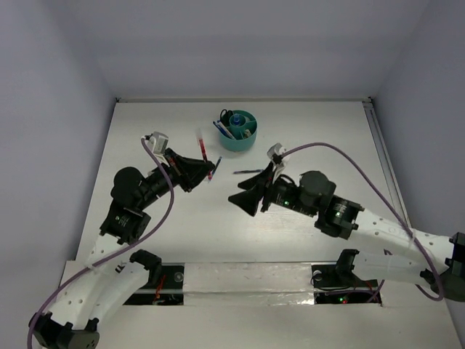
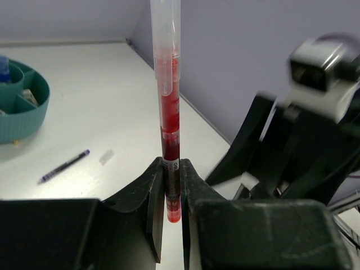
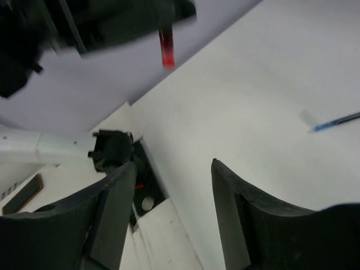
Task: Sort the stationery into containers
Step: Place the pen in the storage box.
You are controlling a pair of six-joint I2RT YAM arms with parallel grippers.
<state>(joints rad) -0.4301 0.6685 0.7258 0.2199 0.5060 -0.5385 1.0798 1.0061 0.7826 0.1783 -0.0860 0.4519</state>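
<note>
Our left jaws are clamped tight on the slim red pen with a clear upper barrel (image 2: 170, 107). They pinch it near its lower end, so most of its length stands free above them. Our right jaws stand well apart with nothing between them. We judge the step in hand to be passing this pen to our right jaws, while the round teal plastic cup with inner dividers (image 1: 237, 143) sits toward the far side of the white table (image 1: 327, 145). To do it well we should hold the pen steady within the right arm's reach, and let go only once the right jaws have closed on it. Only the overhead view shows both arms and the cup's layout. Only the left wrist view shows just where the pen is gripped. The right wrist view shows a slim dark blue pen (image 3: 336, 120) lying on the table just beside a small pale bit (image 3: 306, 117).
</note>
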